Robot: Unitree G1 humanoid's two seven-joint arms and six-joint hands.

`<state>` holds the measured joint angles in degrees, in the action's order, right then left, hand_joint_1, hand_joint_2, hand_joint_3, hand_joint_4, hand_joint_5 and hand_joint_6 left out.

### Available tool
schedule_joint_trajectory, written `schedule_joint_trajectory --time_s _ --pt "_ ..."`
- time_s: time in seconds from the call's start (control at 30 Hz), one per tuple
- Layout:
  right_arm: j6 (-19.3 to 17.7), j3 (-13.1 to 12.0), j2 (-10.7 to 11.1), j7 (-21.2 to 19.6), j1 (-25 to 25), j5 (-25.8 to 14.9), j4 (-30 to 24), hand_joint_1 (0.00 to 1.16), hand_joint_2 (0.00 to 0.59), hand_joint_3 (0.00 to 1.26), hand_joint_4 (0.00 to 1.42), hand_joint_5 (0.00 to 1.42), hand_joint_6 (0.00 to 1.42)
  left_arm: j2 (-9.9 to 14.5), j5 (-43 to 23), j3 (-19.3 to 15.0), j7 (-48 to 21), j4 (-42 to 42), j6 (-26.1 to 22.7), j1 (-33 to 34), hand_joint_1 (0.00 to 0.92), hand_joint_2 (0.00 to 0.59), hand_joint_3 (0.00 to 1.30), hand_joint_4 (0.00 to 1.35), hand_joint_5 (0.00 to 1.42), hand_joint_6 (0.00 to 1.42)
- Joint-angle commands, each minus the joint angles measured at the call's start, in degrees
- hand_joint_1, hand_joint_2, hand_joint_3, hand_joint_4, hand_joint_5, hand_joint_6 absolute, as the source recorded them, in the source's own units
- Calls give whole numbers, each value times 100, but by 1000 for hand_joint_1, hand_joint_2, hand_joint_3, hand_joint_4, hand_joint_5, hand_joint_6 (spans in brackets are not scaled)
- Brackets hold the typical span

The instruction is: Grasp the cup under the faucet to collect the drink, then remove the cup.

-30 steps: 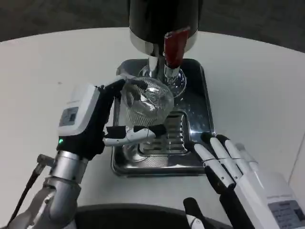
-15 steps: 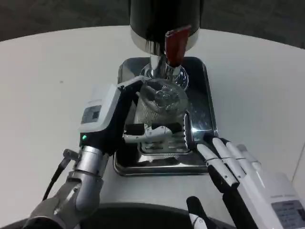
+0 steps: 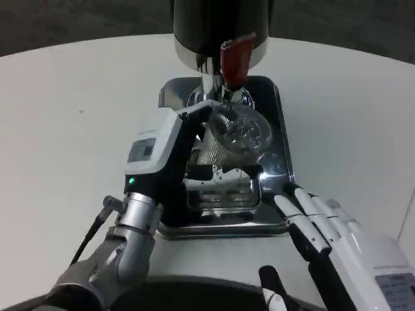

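Ribbed clear cup (image 3: pixel 237 133), seemingly glass; glossy metal tray (image 3: pixel 280 170); matt white table (image 3: pixel 71 116)

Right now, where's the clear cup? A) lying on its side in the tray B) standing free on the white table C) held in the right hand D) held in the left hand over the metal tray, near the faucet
D: the left hand grips the clear ribbed cup above the metal drip tray, just below the red-handled faucet; the right hand rests open at the tray's near corner.
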<state>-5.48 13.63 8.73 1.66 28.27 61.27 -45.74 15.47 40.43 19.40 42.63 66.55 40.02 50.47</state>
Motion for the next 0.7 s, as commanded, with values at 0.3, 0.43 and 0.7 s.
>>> schedule_joint_trajectory --time_s 0.3,0.43,0.7 --pt "20 -89 3 69 -93 -188 67 521 517 143 64 97 127 171 -145 186 -350 68 -59 -185 342 66 448 431 539 342" --pt "23 -113 22 122 -95 -238 53 522 517 145 64 103 128 184 -180 207 -371 55 -79 -212 335 64 352 353 498 292" --pt "27 -144 27 157 -158 -316 78 522 517 146 64 110 138 289 -408 31 -345 -230 136 -435 40 0 134 98 301 136"
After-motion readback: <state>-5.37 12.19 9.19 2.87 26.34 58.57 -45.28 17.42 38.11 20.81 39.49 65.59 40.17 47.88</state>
